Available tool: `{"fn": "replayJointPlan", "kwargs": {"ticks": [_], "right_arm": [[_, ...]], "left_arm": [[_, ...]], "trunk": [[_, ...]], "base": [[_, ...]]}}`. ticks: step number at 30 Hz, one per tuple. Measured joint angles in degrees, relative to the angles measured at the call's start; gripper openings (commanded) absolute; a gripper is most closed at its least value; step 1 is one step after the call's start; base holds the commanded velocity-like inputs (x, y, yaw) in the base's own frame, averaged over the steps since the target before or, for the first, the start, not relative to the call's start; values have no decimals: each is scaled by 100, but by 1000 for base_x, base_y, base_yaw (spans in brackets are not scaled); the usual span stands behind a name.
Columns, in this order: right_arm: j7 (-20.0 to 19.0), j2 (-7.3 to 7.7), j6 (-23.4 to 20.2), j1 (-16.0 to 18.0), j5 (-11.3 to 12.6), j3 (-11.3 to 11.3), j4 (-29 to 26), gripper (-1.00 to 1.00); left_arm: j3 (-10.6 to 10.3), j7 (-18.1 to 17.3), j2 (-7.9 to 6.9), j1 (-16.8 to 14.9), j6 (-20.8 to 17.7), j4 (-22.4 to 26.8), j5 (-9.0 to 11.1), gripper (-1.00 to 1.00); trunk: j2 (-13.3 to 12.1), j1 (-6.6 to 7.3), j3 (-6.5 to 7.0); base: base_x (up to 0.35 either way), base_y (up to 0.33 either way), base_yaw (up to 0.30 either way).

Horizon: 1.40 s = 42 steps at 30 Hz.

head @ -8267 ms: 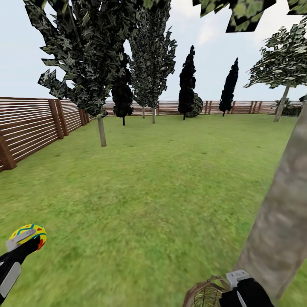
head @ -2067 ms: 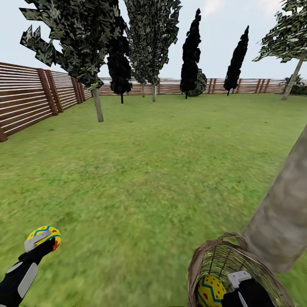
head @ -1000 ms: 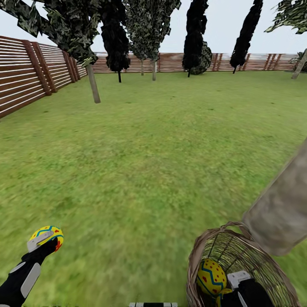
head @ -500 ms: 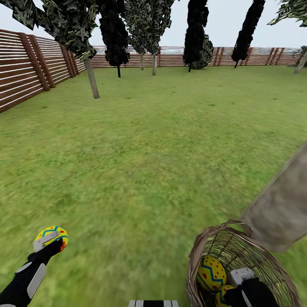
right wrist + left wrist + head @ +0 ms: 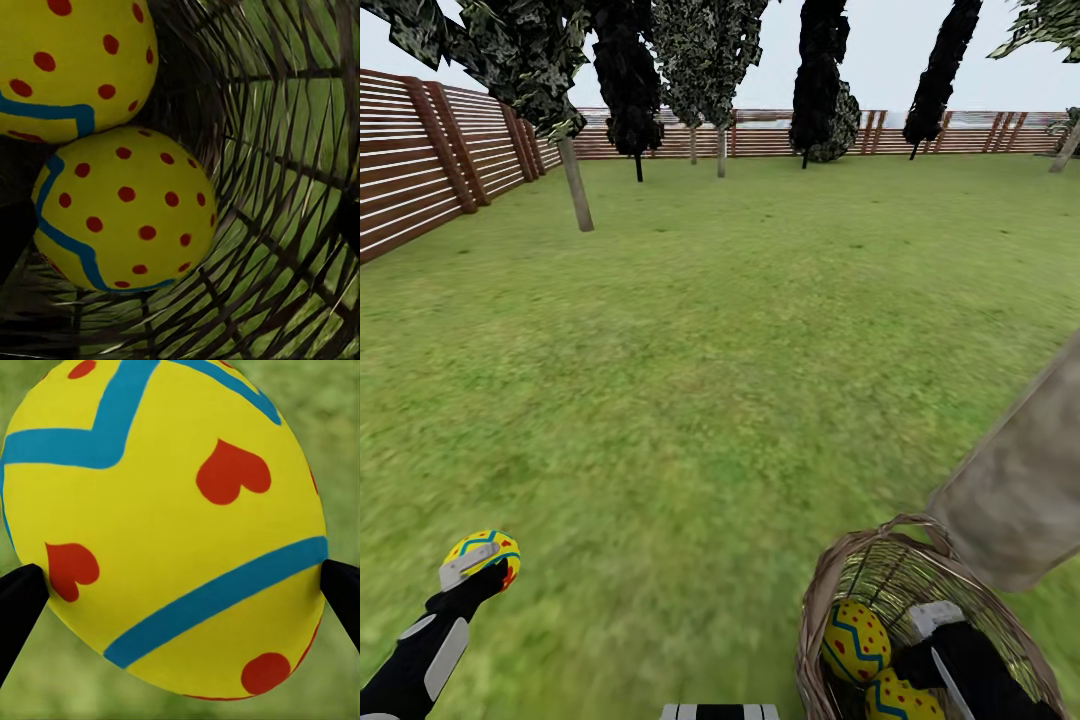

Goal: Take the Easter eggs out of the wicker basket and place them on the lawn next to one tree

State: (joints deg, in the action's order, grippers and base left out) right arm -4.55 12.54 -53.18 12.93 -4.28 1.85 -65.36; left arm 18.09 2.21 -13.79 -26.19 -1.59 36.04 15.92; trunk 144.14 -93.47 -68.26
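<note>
Two Easter eggs (image 5: 857,640) lie inside the wicker basket (image 5: 822,600), touching each other: one yellow with a blue zigzag and red dots, the other (image 5: 905,698) of the same kind nearer the robot. In the right wrist view the two eggs (image 5: 124,210) press together against the woven wall (image 5: 285,187), with green grass showing through the twigs. The basket is tipped so that its mouth faces the robot, and its thin arched handle (image 5: 905,522) touches the base of the thick grey-brown tree trunk (image 5: 1020,490) that rises just beside it at the right of the head view. The right hand (image 5: 940,625) reaches into the basket beside the eggs; whether its fingers are spread or closed cannot be told from these views.

The third egg (image 5: 482,555), yellow with blue stripes and red hearts, is out of the basket, held above the lawn (image 5: 720,350) at the lower left of the head view by the left hand (image 5: 472,572). In the left wrist view its dark fingertips (image 5: 19,607) press on opposite sides of the egg (image 5: 165,525), gripping it firmly over blurred grass.

The lawn stretches back to a brown slatted fence (image 5: 430,160) along the far and left edges of the garden. A thin-trunked tree (image 5: 575,185) stands near the left fence, and slim dark cypresses (image 5: 820,80) stand in front of the far fence.
</note>
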Motion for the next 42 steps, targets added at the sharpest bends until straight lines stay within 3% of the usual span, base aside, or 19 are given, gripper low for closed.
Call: {"fn": "replayJointPlan", "kwargs": {"ticks": [3,5,8,11,16,19,29,35,42], "right_arm": [[-13,-2,7,265,6,6,348,100],[-33,-10,-20,326,14,11,222,100],[-21,-71,-48,345,7,38,-26,100],[-47,-120,-37,347,4,73,103,100],[-58,-125,-36,347,4,79,137,100],[-59,-125,-36,348,2,86,159,100],[-70,-133,11,348,32,87,503,100],[-70,-132,8,348,38,93,449,100],[-67,-125,5,347,66,262,416,100]], "left_arm": [[0,0,0,0,0,0,0,-100],[0,0,0,0,0,1,0,-100],[8,0,0,0,0,1,7,-100],[7,0,0,1,0,1,9,-100],[7,0,18,1,0,1,9,-100],[5,0,110,1,0,1,-1,-100],[8,0,129,1,0,1,-131,-100],[1,1,126,1,0,1,-131,-100],[9,1,123,1,0,1,-131,-100]], "trunk": [[0,0,0],[0,0,0],[0,0,0],[0,0,0],[0,0,0],[0,0,0],[0,0,0],[8,-16,-133],[17,-34,-288]], "base": [[0,0,0],[0,0,0],[0,0,0],[0,0,0],[0,0,0],[0,0,0],[0,0,0],[0,0,0],[0,0,0]]}}
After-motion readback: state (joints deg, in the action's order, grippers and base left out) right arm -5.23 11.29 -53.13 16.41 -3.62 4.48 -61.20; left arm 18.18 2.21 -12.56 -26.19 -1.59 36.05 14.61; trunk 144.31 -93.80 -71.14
